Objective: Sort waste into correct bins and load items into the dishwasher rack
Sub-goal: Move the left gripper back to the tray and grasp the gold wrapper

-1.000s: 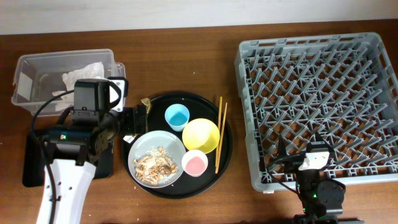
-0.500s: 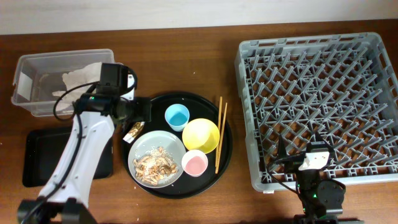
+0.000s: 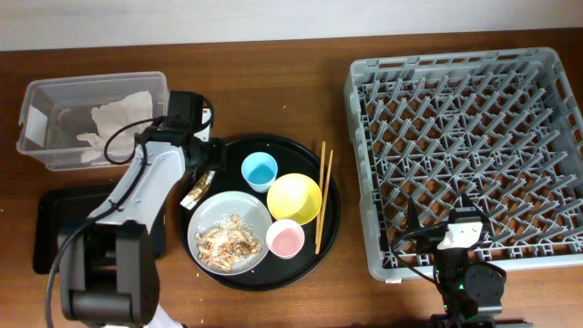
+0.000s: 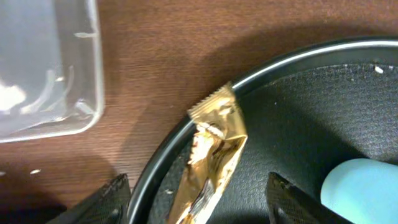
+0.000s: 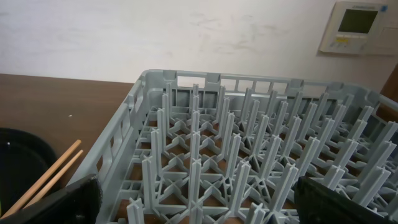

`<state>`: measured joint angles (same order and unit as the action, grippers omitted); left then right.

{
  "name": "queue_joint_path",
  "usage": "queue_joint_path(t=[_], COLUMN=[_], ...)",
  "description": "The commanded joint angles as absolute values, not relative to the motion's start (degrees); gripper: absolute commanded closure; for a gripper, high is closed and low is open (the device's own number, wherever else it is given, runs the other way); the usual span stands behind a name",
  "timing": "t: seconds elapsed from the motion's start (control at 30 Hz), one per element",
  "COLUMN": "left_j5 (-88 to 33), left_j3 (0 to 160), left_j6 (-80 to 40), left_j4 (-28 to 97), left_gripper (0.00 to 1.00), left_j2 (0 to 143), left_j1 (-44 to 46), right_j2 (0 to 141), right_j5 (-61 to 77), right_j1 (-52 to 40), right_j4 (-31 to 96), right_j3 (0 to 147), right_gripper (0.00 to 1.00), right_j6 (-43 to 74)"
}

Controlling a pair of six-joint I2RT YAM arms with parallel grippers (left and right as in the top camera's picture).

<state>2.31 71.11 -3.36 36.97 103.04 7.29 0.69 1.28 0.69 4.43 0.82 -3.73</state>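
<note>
The gold-brown wrapper point(image 3: 197, 189) lies loose across the left rim of the round black tray point(image 3: 330, 228). My left gripper point(image 3: 203, 173) is open just above it. In the left wrist view the wrapper point(image 4: 214, 155) sits between the spread fingers point(image 4: 112, 200) of that gripper point(image 4: 198, 186). The clear bin point(image 3: 41, 150) holds white tissue point(image 3: 114, 121). The flat black tray point(image 3: 50, 237) lies below it. The plate with food scraps point(image 3: 228, 240), blue cup point(image 3: 259, 170), yellow bowl point(image 3: 293, 198), pink cup point(image 3: 285, 240) and chopsticks point(image 3: 322, 196) are on the round tray. My right gripper point(image 3: 460, 228) is open and empty over the rack's point(image 3: 465, 137) front edge.
My left arm point(image 3: 150, 187) reaches across the table between the clear bin and the round tray, covering part of the flat black tray. The right wrist view shows the rack's pegs point(image 5: 249, 149), the chopsticks point(image 5: 46, 180) and the round tray's edge point(image 5: 12, 155).
My left arm swung down and right from over the flat black tray. The wrapper has not moved from the round tray's left rim. The right arm has not moved.
</note>
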Motion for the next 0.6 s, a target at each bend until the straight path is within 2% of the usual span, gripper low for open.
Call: queue_joint_path(t=[0.0,0.2,0.27,0.4,0.5,0.57], left_j5=[1.30,1.30,1.26,1.13,-0.01,-0.05], left_j3=[71.57,71.50,71.50,71.46,71.46,71.48], left_j6=[-0.36,-0.36,-0.36,-0.36,-0.36,-0.38], left_j4=[36.69,36.62,36.40,35.99,36.01,36.23], left_gripper=[0.35,0.37,0.49,0.51,0.58,0.67], left_j2=[106.04,110.00,110.04,110.69,111.39,111.15], left_j1=[7.88,7.88,7.88,7.88,7.88,7.88], right_j2=[0.36,0.36,0.36,0.36,0.36,0.36], right_j5=[0.78,0.78,0.78,0.78,0.78,0.80], right_j1=[0.38,0.38,0.38,0.38,0.38,0.38], right_j4=[4.49,4.49,4.49,4.49,4.49,4.49], right_j3=[0.32,0.32,0.32,0.32,0.32,0.32], right_gripper=[0.01,0.01,0.01,0.01,0.01,0.01], right_j6=[-4.08,-4.10,-4.10,-4.08,-4.08,-4.10])
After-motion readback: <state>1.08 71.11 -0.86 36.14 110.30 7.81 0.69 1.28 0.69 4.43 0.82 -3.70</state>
